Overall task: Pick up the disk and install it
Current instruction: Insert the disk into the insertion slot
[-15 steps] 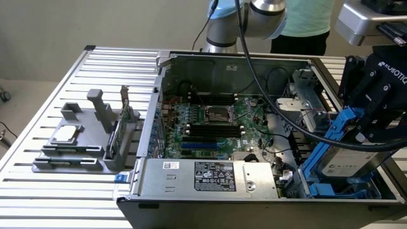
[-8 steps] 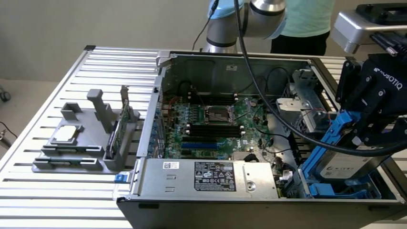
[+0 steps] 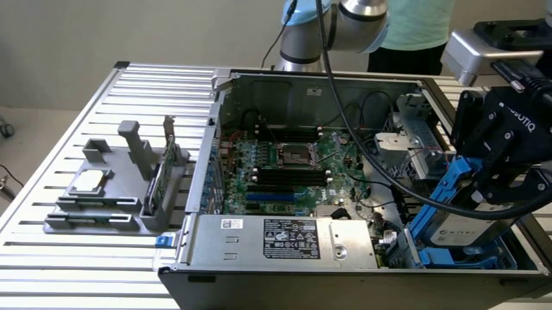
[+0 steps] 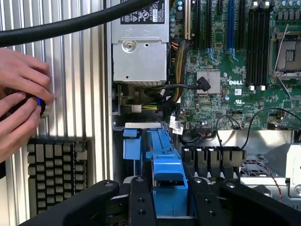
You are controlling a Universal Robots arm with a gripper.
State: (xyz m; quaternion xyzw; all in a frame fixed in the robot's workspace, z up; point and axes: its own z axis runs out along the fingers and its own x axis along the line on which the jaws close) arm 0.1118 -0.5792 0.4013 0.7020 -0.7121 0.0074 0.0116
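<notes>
The disk (image 3: 466,227), silver-grey with a white label and blue side rails, hangs tilted above the drive bay (image 3: 461,261) at the front corner of the open computer case (image 3: 345,274), on the exterior view's right. My gripper (image 3: 503,188) is shut on it from above. In the wrist view my black fingers (image 4: 141,200) clamp the disk's blue rail (image 4: 169,165), and the gripper (image 4: 171,190) sits directly over the bay's blue brackets (image 4: 130,141).
A silver power supply box (image 3: 285,239) with stickers lies beside the bay, with the motherboard (image 3: 285,168) behind it. A grey fixture (image 3: 112,194) stands on the slatted table at the exterior view's left. A person's hands (image 4: 19,103) and a keyboard (image 4: 56,174) are outside the case.
</notes>
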